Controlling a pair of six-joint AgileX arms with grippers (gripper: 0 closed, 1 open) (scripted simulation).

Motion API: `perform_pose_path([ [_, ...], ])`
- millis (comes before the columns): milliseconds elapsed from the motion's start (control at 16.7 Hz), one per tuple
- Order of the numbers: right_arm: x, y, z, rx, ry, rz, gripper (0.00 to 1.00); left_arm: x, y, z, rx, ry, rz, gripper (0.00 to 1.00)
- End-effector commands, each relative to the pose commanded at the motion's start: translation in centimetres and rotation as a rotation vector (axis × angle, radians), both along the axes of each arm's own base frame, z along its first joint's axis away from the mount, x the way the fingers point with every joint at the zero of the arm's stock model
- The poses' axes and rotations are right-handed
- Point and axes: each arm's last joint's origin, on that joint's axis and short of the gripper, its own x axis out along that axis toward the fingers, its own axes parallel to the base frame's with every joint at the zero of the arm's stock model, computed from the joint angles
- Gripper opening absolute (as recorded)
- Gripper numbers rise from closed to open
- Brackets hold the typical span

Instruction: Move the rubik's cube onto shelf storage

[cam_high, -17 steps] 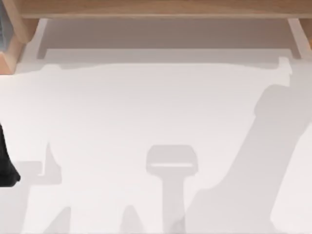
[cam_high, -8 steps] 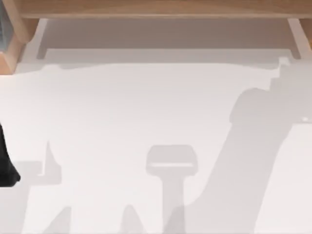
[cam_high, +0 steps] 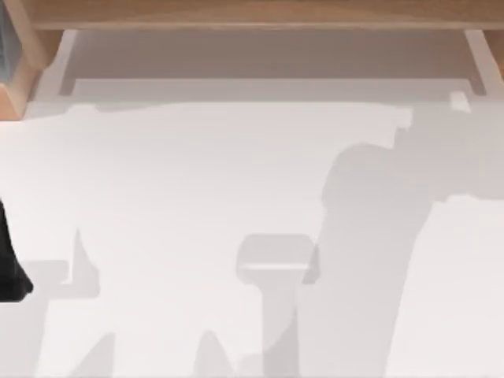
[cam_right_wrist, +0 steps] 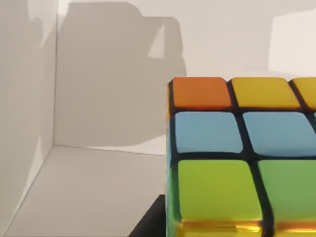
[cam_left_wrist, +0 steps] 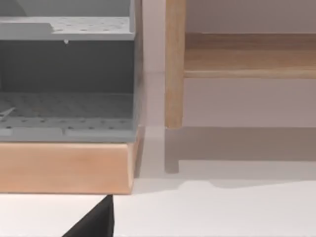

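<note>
While the right wrist view looks out over a pale surface (cam_right_wrist: 89,192) crossed by grey shadows, the rubik's cube (cam_right_wrist: 237,158) sits very close under that camera, with orange, yellow, blue and green tiles split by dark grid lines. It seems to be carried by the right arm, though the jaws themselves are out of sight, so I cannot tell whether they are spread, pressed together or pinching the cube. A dark edge shows just below the cube; it may be part of the right arm's hardware.

From above, the shelf storage (cam_high: 252,14) runs as a long light-brown board along the far edge of the white surface (cam_high: 197,181), with an upright wooden support near each end. A broad arm-shaped shadow falls across the right half of the surface.

The left arm (cam_high: 9,268) rests at the left edge, idle. Its wrist view faces a wooden upright (cam_left_wrist: 175,64) of the shelf and a grey perforated rack (cam_left_wrist: 66,74) on a wooden base; its jaws cannot be judged either.

The cube is likely light, rigid and smooth-sided, so it could slip. Two opposite flat faces, taken near their middles, offer the surest hold.
</note>
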Motion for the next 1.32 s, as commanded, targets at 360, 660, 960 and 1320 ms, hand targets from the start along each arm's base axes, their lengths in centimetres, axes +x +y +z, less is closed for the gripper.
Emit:
perform_pose_path([
  [360, 2.2, -2.5, -3.5, 0.046, -0.133, -0.100, 0.00, 0.0, 0.0, 0.0, 0.000, 0.000, 0.000, 1.00],
  [660, 2.8, -2.5, -4.3, 0.059, -0.152, -0.110, 0.00, 0.0, 0.0, 0.0, 0.000, 0.000, 0.000, 1.00],
  [960, 1.9, -2.2, -3.1, 0.053, -0.134, -0.144, 0.00, 0.0, 0.0, 0.0, 0.000, 0.000, 0.000, 1.00],
  [1320, -0.8, 5.6, 4.8, 0.022, -0.303, -0.182, 0.00, 0.0, 0.0, 0.0, 0.000, 0.000, 0.000, 1.00],
])
